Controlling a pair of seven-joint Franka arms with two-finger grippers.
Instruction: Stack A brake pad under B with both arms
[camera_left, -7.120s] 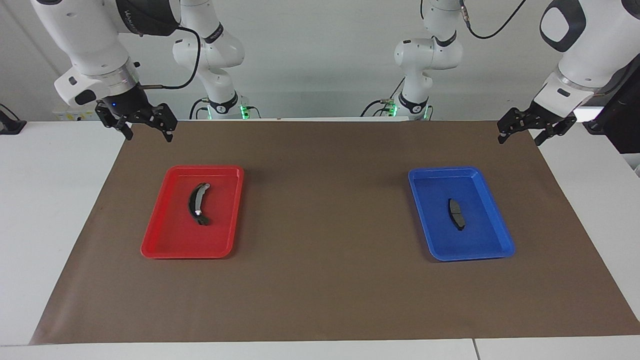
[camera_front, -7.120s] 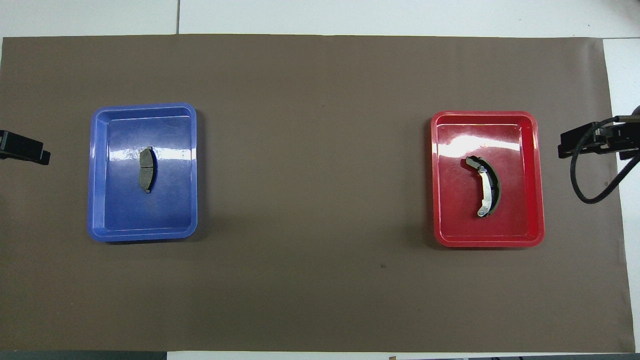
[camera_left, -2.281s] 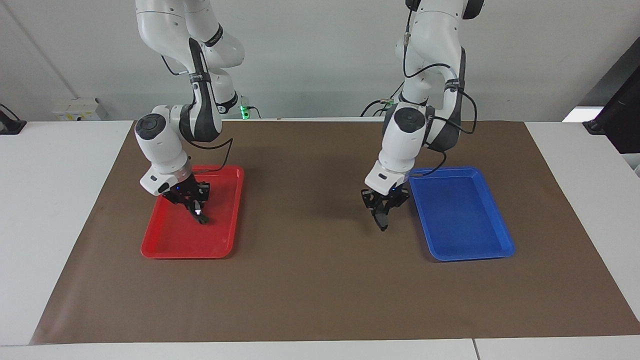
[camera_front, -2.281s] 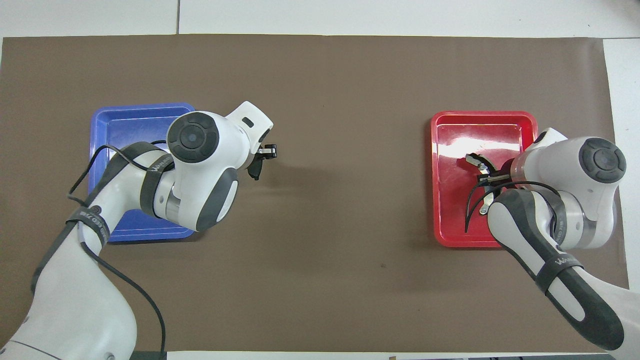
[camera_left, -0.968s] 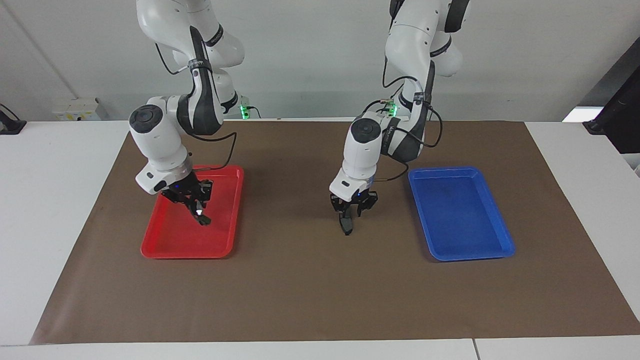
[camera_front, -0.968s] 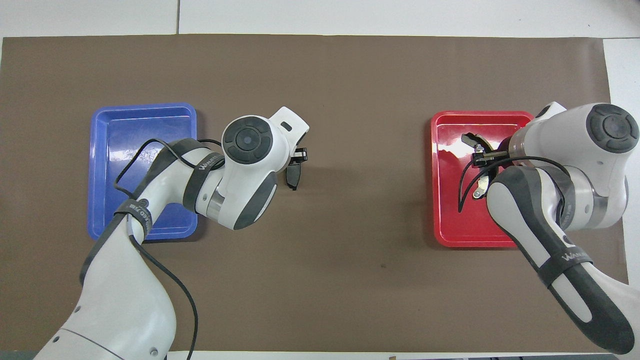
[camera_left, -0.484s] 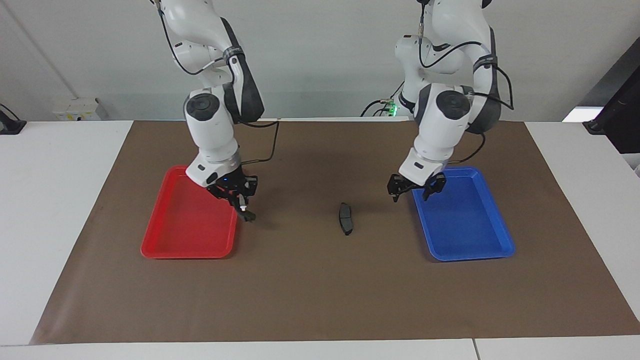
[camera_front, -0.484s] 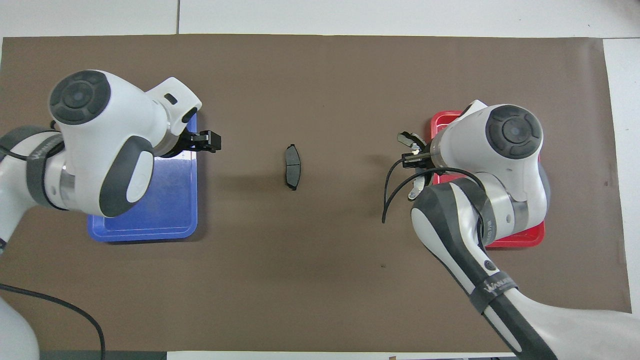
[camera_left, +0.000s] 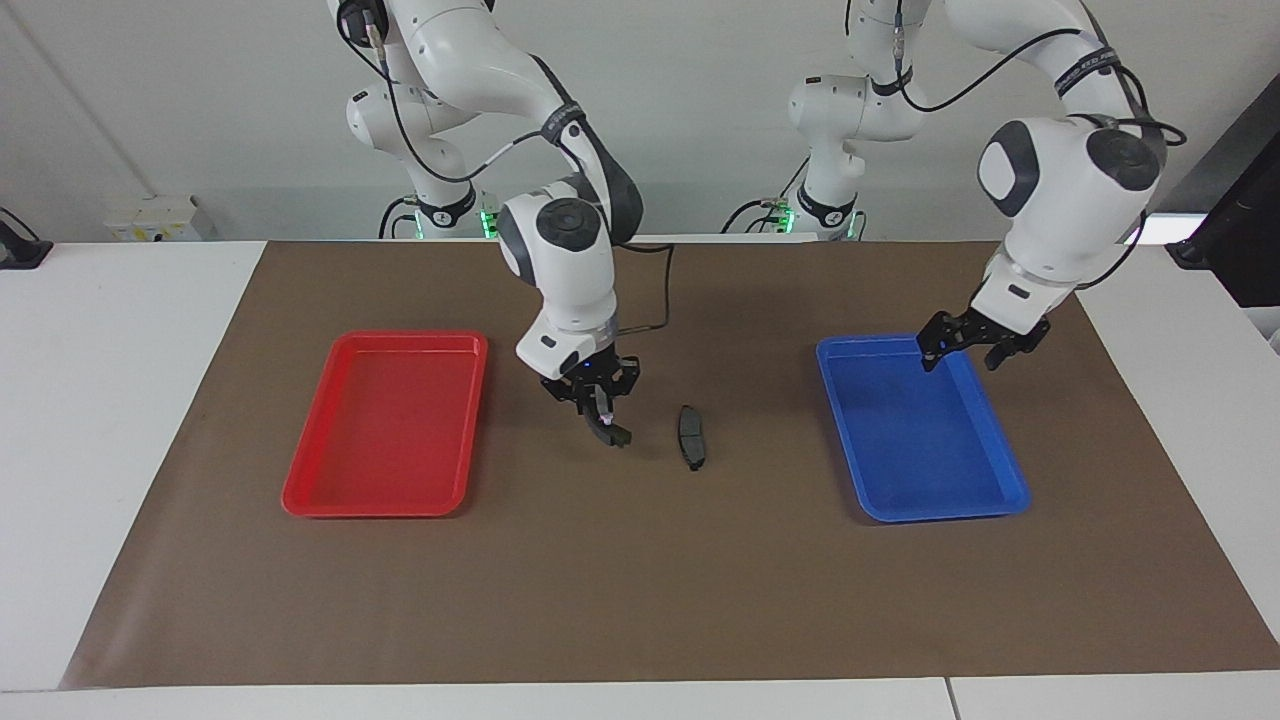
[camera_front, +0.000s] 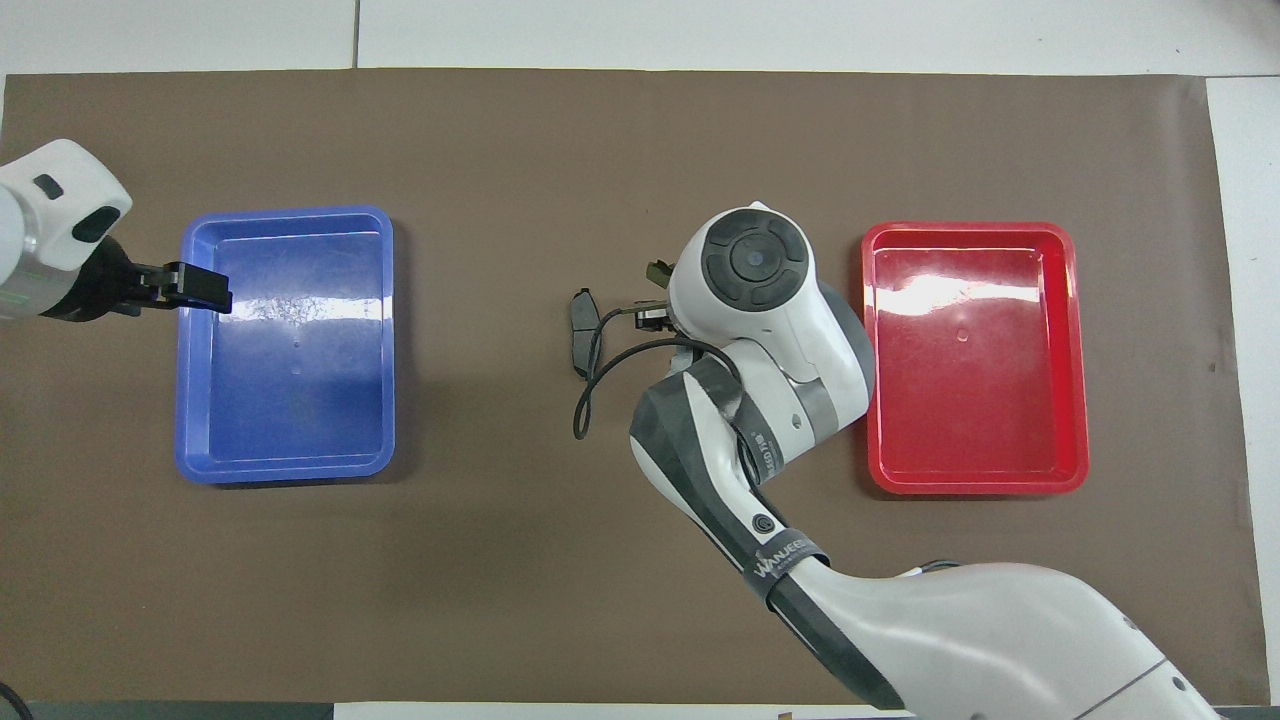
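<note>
**Q:** Right gripper (camera_left: 597, 402) status?

**A:** Pinching B (camera_left: 611, 430), up over the mat between red tray (camera_left: 330, 470) and A brake pad (camera_left: 691, 436), just beside the pad. Left gripper (camera_left: 968, 343) spread, over blue tray (camera_left: 880, 508), moving away.

**Q:** Next?

**A:** Centre B over the pad, match the arcs, lower slowly, release only once seated.

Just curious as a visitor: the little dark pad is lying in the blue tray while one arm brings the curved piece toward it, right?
Not quite. The A brake pad lies on the brown mat between the trays, as the facing view shows; the blue tray holds nothing. The right gripper does carry B.
</note>
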